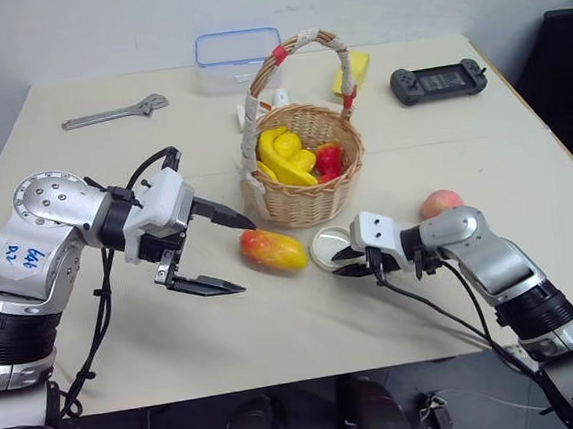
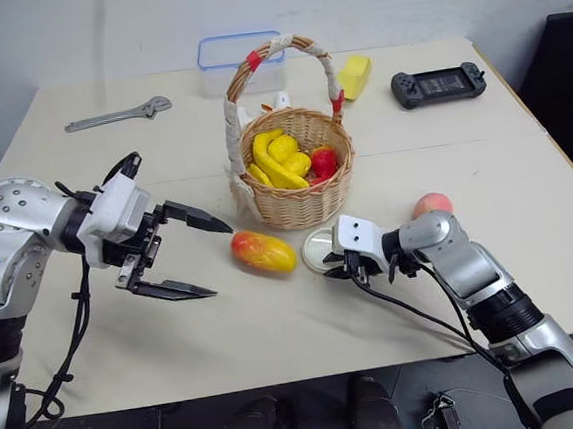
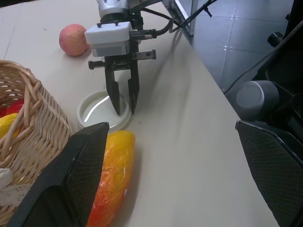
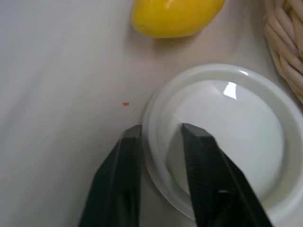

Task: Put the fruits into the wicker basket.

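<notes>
**Mango lies just off the open left end effector; right end effector is closing over the lid rim**

The left end effector [image 1: 214, 251] hangs above the tabletop [image 1: 442, 151] with its two fingers spread wide, holding nothing. The mango [image 1: 272, 249] lies on the tabletop just to the right of its fingertips, toward the near edge and in front of the wicker basket [image 1: 303, 178]. Its long axis runs roughly along the near edge, tilted slightly, so it points nearly toward the open fingers. I judge the left arm the better placed for it.

The basket stands mid-tabletop and already holds yellow and red items; what they are is hard to tell.

Right of the mango, the round white lid [image 4: 227, 137] lies flat. The right end effector [image 4: 161, 137] is closing over its rim, one finger outside and one inside, as the right wrist view shows.

The peach [image 1: 440, 204] sits further right, behind the right arm, which partly hides it; the right arm is the nearer one.

The left wrist view cuts off the mango's lower end behind a finger.
</notes>
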